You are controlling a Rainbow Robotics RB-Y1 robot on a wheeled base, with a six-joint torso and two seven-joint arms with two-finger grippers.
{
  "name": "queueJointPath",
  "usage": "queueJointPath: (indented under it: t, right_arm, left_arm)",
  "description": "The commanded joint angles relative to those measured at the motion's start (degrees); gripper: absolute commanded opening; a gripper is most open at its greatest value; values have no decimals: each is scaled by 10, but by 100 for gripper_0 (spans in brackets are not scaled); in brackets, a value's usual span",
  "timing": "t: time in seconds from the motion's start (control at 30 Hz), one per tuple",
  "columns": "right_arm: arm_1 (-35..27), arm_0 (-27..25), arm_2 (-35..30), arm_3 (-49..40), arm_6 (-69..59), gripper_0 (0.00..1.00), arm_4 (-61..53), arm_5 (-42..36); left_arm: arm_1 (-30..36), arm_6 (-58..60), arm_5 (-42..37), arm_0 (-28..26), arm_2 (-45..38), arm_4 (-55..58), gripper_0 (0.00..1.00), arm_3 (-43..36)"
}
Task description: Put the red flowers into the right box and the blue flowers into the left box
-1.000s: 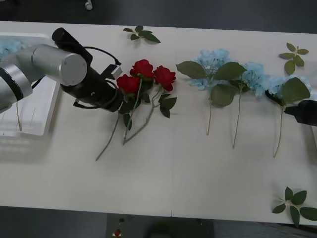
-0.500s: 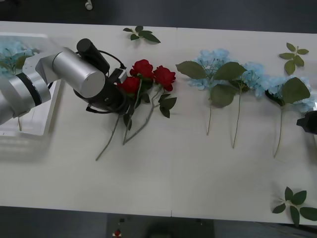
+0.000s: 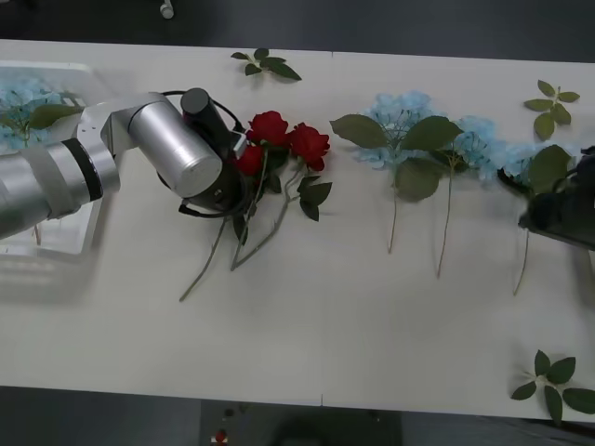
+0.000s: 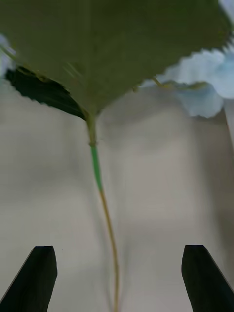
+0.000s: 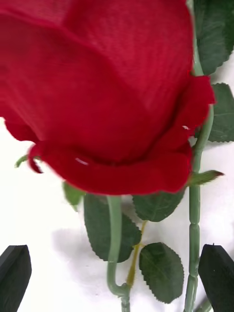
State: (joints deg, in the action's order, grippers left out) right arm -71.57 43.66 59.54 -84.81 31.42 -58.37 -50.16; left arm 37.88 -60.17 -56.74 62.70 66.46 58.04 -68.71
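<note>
Three red flowers (image 3: pixel 286 141) lie bunched left of the table's centre, stems running toward the front. My left gripper (image 5: pixel 117 280) hangs open right over the leftmost rose (image 5: pixel 105 92), its stem (image 5: pixel 114 234) between the black fingertips (image 5: pixel 14 273). Three blue flowers (image 3: pixel 437 139) lie in a row to the right. My right gripper (image 4: pixel 117 278) is open at the rightmost blue flower (image 3: pixel 548 169), its thin stem (image 4: pixel 108 229) running between the fingers. The left box (image 3: pixel 70 237) at the far left holds blue blooms (image 3: pixel 20 93). The right box is out of view.
Loose green leaf sprigs lie at the back centre (image 3: pixel 266 64), back right (image 3: pixel 552 104) and front right corner (image 3: pixel 556 381). The table's front half (image 3: pixel 353 334) is mostly bare white surface.
My left arm has swung right from beside the left box onto the leftmost rose. My right gripper, first withdrawing toward the right edge, has come back in over the rightmost blue flower.
</note>
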Motion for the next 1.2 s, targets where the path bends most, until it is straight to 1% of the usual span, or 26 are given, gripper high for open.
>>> queueJointPath:
  t: [0.03,0.2,0.37,0.47,0.67,0.9,1.13,1.2]
  right_arm:
    - [20,10,-20,26,46,75,25,-18]
    - [32,10,-20,54,73,75,43,-20]
    - [32,10,-20,70,132,75,14,-24]
    - [37,9,-18,72,137,75,9,-24]
    - [70,10,-20,95,148,75,21,-24]
    - [105,10,-20,133,167,75,21,-24]
    - [115,10,-23,147,173,75,24,-19]
    - [116,9,-22,151,177,75,23,-19]
  left_arm:
    - [3,15,-12,44,-10,-5,100,12]
    - [11,15,-27,47,-18,-4,100,13]
    - [29,10,-27,47,-25,-3,100,13]
    - [34,8,-28,47,-25,-2,100,13]
    - [51,3,-27,44,-25,-3,100,14]
    - [41,4,-27,31,-25,-3,100,13]
    - [25,4,-27,30,-22,-6,100,18]
    - [18,5,-24,30,-10,-11,100,24]
